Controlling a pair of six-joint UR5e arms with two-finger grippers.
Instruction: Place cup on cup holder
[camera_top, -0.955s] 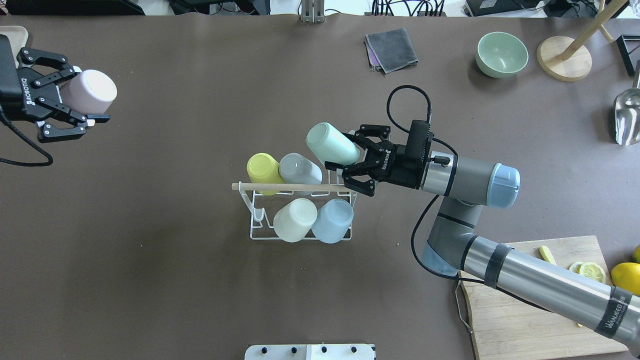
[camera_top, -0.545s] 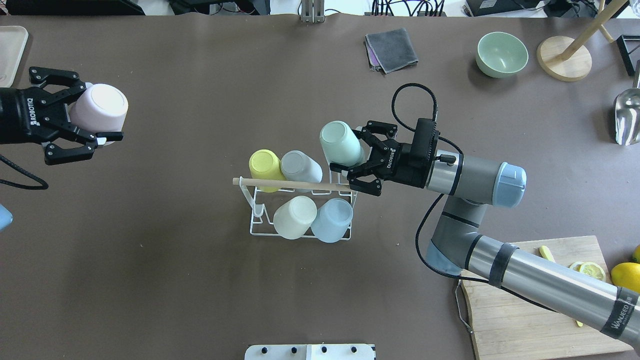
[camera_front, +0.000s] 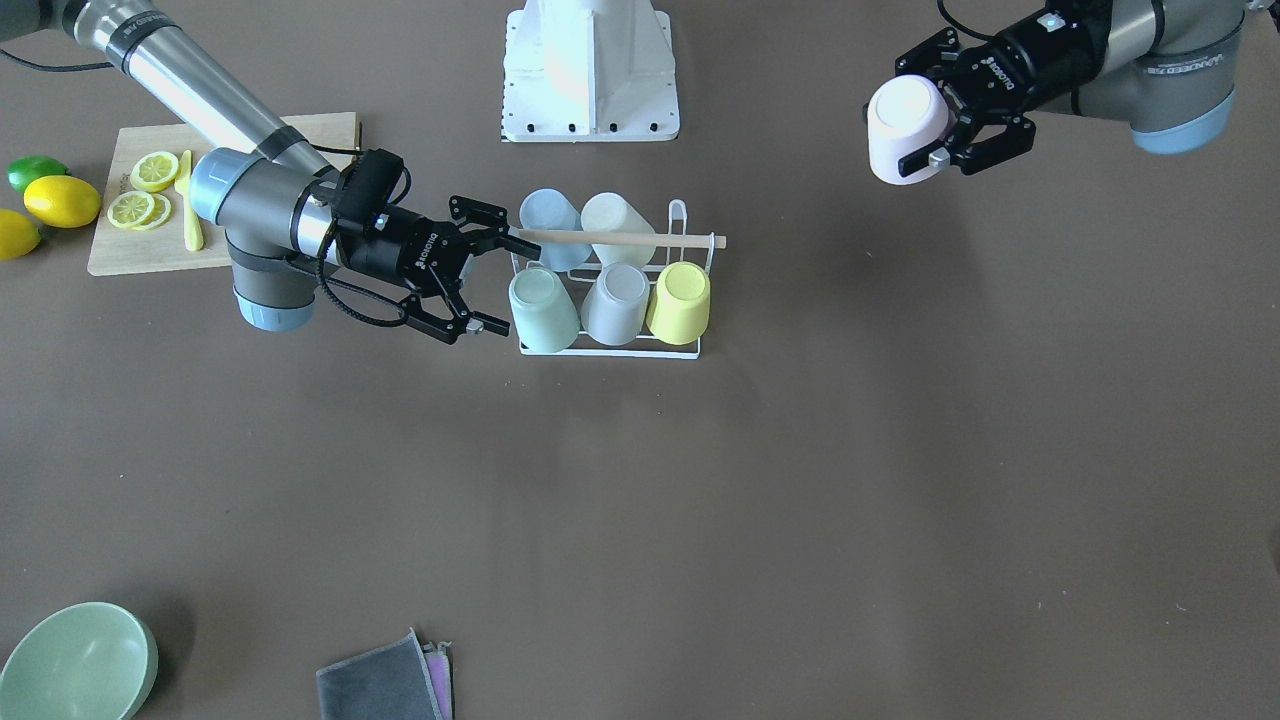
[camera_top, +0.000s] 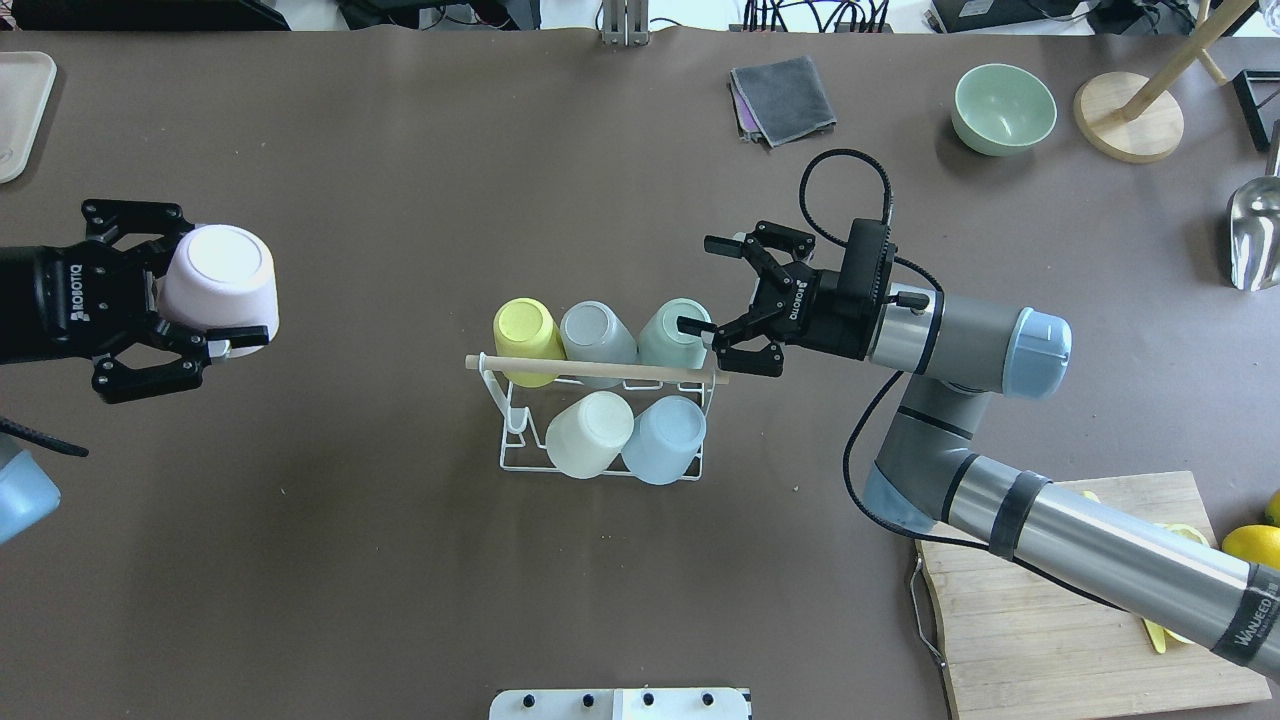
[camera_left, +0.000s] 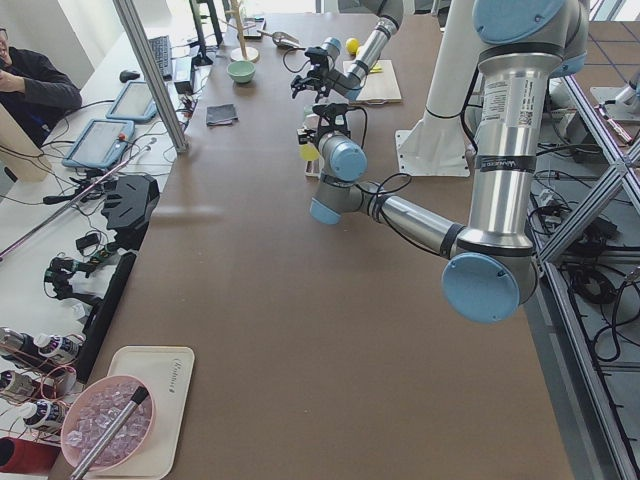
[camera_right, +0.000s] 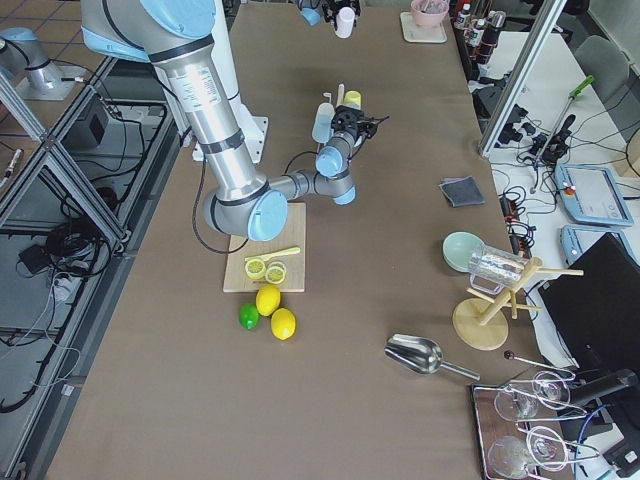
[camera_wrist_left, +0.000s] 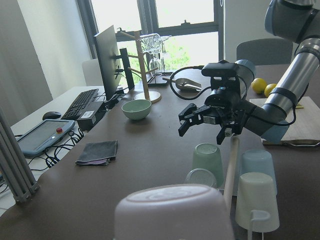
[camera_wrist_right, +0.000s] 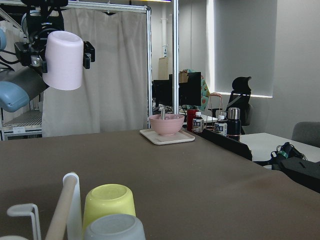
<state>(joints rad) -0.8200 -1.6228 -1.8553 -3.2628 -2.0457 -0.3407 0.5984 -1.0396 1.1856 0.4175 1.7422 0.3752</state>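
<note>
The white wire cup holder (camera_top: 510, 442) with a wooden rod handle (camera_top: 600, 370) stands mid-table. It carries upside-down yellow (camera_top: 525, 330), grey (camera_top: 597, 332) and mint (camera_top: 672, 335) cups in the far row, and cream (camera_top: 590, 432) and blue (camera_top: 665, 438) cups in the near row. The near-left prong is bare. My right gripper (camera_top: 703, 284) is open and empty just right of the mint cup (camera_front: 543, 310). My left gripper (camera_top: 215, 285) is shut on a pink cup (camera_top: 222, 275), held in the air far left of the holder, also seen in the front view (camera_front: 905, 125).
A green bowl (camera_top: 1003, 108), a grey cloth (camera_top: 783, 98) and a wooden stand (camera_top: 1130, 115) are at the far right. A cutting board (camera_top: 1050, 620) with lemon slices lies near right. A metal scoop (camera_top: 1255, 235) and a tray (camera_top: 20, 110) sit at the table's edges.
My right gripper set the mint cup on the holder's far-right prong, opened and drew back to the right. My left gripper moved with the pink cup toward the holder.
</note>
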